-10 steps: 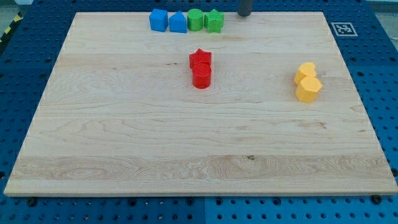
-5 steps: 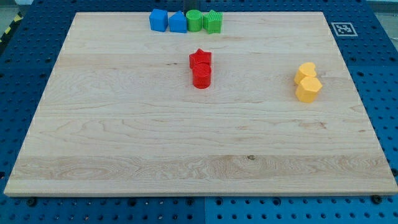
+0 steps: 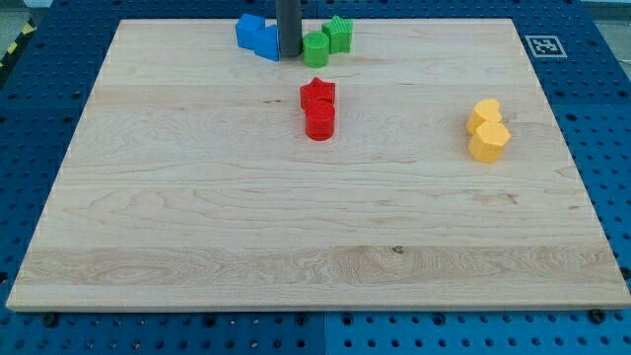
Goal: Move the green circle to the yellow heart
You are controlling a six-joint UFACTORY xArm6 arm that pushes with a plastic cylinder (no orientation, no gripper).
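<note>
The green circle (image 3: 315, 48) lies near the view's top, just right of my tip (image 3: 289, 56). The dark rod comes down from the top edge between the green circle and two blue blocks (image 3: 258, 36). A green star (image 3: 339, 34) sits up and right of the circle, touching it. The yellow heart (image 3: 484, 111) lies at the view's right, with a yellow hexagon (image 3: 489, 141) touching it just below.
A red star (image 3: 317, 94) and a red cylinder (image 3: 318, 121) stand together at the board's upper middle, just below the green circle. A printed marker (image 3: 543, 45) sits at the board's top right corner. The wooden board (image 3: 296, 237) ends close above the blue and green blocks.
The rod was at the top right of the row, moved behind the green circle, and now stands among the blocks. The green circle moved down; the blue blocks shifted left and down.
</note>
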